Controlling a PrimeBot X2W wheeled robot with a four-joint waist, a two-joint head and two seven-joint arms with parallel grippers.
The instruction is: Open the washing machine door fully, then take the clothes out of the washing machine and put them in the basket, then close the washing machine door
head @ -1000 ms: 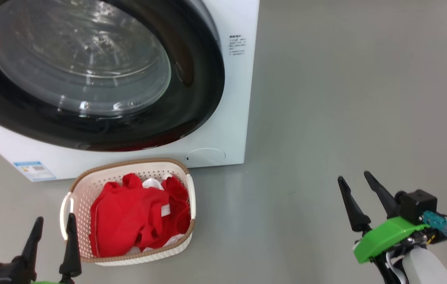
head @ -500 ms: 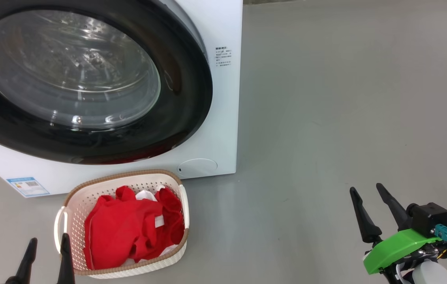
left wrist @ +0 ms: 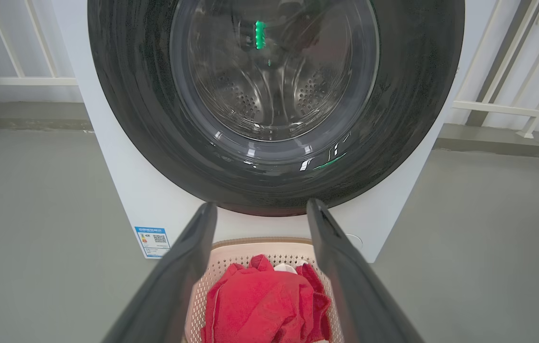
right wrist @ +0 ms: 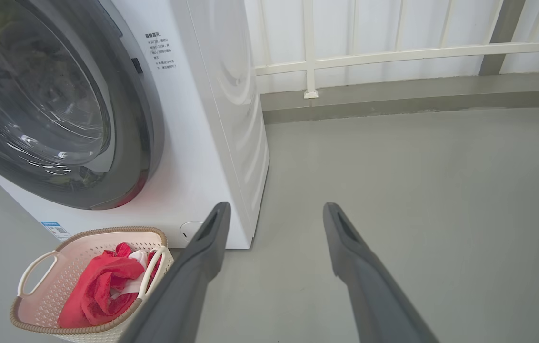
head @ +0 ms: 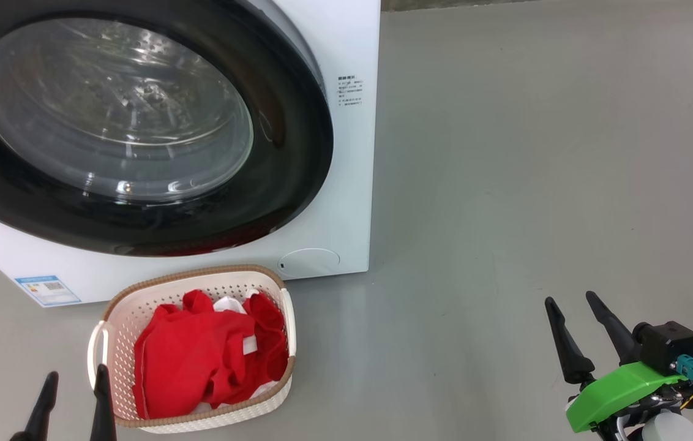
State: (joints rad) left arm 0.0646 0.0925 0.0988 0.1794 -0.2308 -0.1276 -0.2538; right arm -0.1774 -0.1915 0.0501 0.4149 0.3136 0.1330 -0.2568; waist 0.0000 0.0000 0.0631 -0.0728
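Observation:
The washing machine (head: 346, 184) fills the upper left of the head view, and its black-rimmed door (head: 285, 141) lies flat against the front, glass window (head: 114, 116) bulging out. On the floor just before it stands the cream basket (head: 120, 312), holding the red clothes (head: 199, 355) with white trim. My left gripper (head: 76, 384) is open at the bottom left, beside the basket's left handle, empty. My right gripper (head: 569, 300) is open and empty over bare floor at the lower right. The left wrist view looks straight at the door (left wrist: 417, 95) and basket (left wrist: 231, 250).
Grey floor (head: 536, 153) stretches to the right of the machine. A white railing (right wrist: 393, 52) and a low kerb run along the back wall. A blue label (head: 46, 289) and a round flap (head: 308, 261) sit low on the machine's front.
The head view has shifted, so machine and basket sit lower in the picture than a second ago. Both grippers show lower in the view and have stayed open.

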